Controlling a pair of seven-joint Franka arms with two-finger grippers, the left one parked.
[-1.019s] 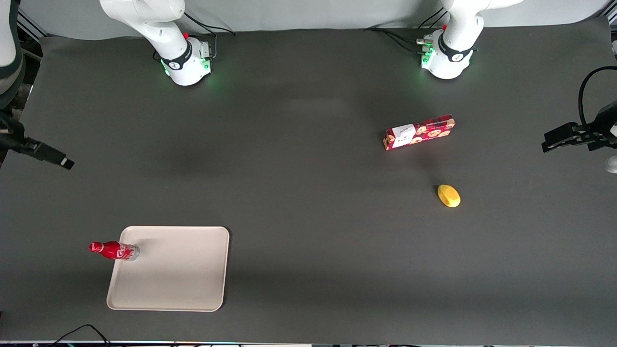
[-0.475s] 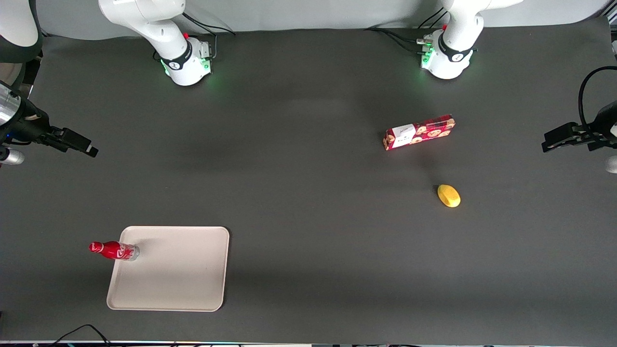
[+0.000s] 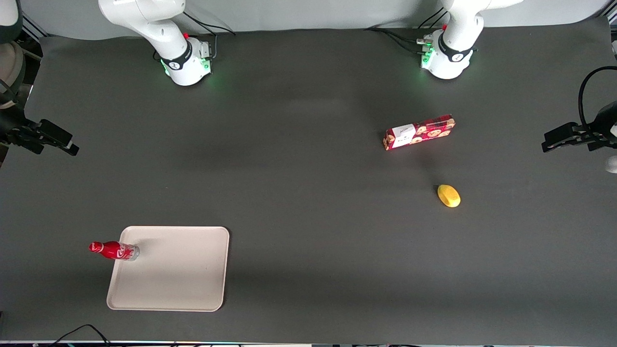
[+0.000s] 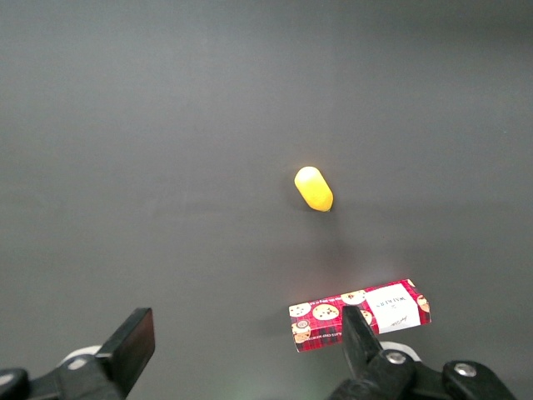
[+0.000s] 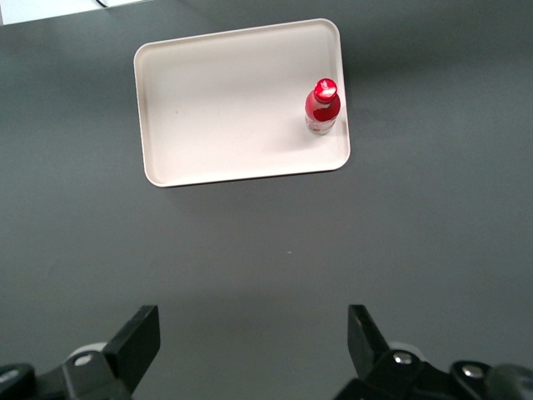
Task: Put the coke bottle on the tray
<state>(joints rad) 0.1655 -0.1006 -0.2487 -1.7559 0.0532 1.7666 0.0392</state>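
The coke bottle (image 3: 114,250) is slim and red with a red cap and stands upright on the beige tray (image 3: 178,274), near the tray's edge toward the working arm's end of the table. In the right wrist view the bottle (image 5: 321,106) stands inside the tray's rim (image 5: 241,179). My right gripper (image 3: 58,142) is high above the table at the working arm's end, farther from the front camera than the tray. It is open and empty (image 5: 254,342), well apart from the bottle.
A flat red cookie box (image 3: 418,132) and a yellow lemon-like object (image 3: 449,195) lie toward the parked arm's end of the table. They also show in the left wrist view, the box (image 4: 360,314) and the yellow object (image 4: 314,188). Cables (image 3: 82,332) lie at the table's front edge.
My right gripper swung inward over the table, then drew back toward the working arm's end. The bottle and tray have not moved.
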